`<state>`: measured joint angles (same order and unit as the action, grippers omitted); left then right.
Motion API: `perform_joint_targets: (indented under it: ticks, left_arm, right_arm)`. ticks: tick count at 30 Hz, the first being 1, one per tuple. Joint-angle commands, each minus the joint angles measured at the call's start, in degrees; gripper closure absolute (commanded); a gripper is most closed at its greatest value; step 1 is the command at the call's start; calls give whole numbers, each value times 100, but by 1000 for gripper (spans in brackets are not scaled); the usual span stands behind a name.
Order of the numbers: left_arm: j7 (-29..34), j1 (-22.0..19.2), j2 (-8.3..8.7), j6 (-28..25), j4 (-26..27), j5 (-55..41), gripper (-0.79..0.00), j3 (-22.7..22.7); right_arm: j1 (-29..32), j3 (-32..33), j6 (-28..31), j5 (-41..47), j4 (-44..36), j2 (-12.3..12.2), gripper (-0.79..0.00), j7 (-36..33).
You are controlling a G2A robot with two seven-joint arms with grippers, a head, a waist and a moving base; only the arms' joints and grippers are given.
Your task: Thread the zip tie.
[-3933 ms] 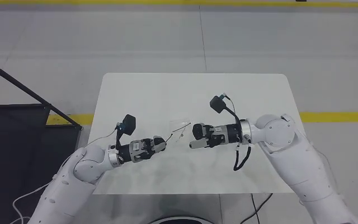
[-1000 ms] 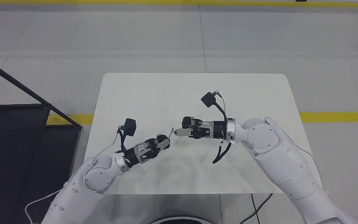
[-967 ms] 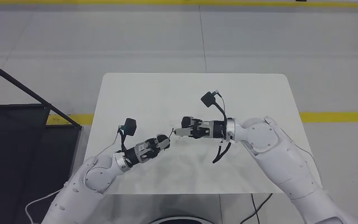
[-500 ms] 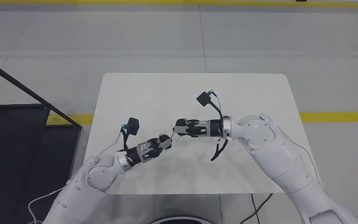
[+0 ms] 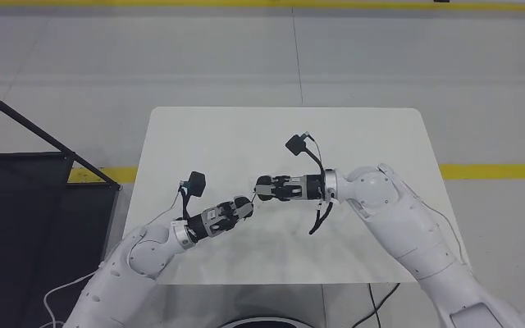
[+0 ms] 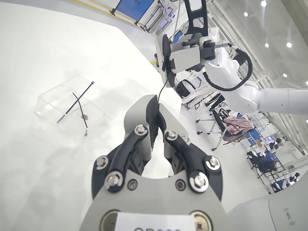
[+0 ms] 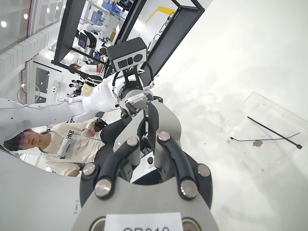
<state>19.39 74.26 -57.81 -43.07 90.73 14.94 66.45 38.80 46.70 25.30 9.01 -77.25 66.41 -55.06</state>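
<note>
Pinching the zip tie (image 6: 161, 92) between them, both of my arms are hanging in the air just beside the clear tray (image 6: 48, 97), on the side of it nearer the robot. The left gripper (image 6: 156, 105) is holding its jaws pressed shut on one end of the black strand. The right gripper (image 6: 168, 80) is sitting just beyond it, and its jaws are looking closed on the other end, though I am judging that mostly from the left wrist view.

What I am watching is the short free stretch between the two. It is running almost straight out of the left jaws toward the right jaws, bowing slightly, with its long axis lying along the line that joins the grippers. From above, the left gripper (image 5: 244, 202) and right gripper (image 5: 261, 185) are nearly touching tip to tip, with the right one lying closer to the tray.

I cannot make out the head or the tail, as both ends are lying hidden in the pads, so I am not telling which arm has to feed. Neither arm is nearer, since both are gripping the strand already.

Two spare ties (image 6: 77, 104) are lying crossed inside the tray, which is resting on the white surface (image 6: 48, 49).
</note>
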Motion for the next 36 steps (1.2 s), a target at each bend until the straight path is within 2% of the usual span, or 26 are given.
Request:
perform_joint_targets:
  ticks: [1, 4, 5, 7, 8, 9, 16, 20, 23, 24, 26, 36]
  left_arm:
    - [18, -6, -5, -16, -20, -4, 0, -4]
    - [90, -15, -10, -53, -46, -44, -6, -18]
    - [113, -18, -11, -46, -55, -75, -166, -20]
    - [140, -22, -14, -41, -66, -122, -573, -12]
    - [155, -24, -14, -45, -69, -135, -702, -5]
    - [157, -21, -14, -50, -74, -152, -785, 8]
    - [124, 35, -5, -93, -65, -168, -770, 143]
    - [102, 68, -1, -218, -68, -181, -705, 206]
    - [133, 75, 0, -326, -73, -142, -573, 218]
    - [137, 75, -2, -345, -71, -123, -459, 214]
    - [137, 68, -8, -382, -76, -102, -388, 196]
    - [107, -7, -45, -448, -162, -41, -345, 116]
  right_arm:
    - [-14, -6, 1, 3, 16, 12, 0, -19]
    - [-34, -2, -2, -7, 39, 27, 0, -20]
    - [-39, 2, -7, -14, 41, 31, 0, -18]
    - [-49, 12, -22, -28, 35, 37, 0, -31]
    - [-52, 19, -34, -43, 26, 38, 0, -39]
    - [-56, 25, -47, -66, 13, 38, 0, -62]
    - [-87, 86, -161, -135, -67, 25, 0, -336]
    - [-129, 88, -217, -110, -97, 25, 0, -564]
    - [-164, 74, -282, -114, -136, 35, 0, -648]
    - [-171, 60, -292, -84, -148, 42, 0, -681]
    - [-197, 37, -310, -52, -143, 57, 0, -714]
    - [-305, -81, -337, -21, -60, 129, 0, -815]
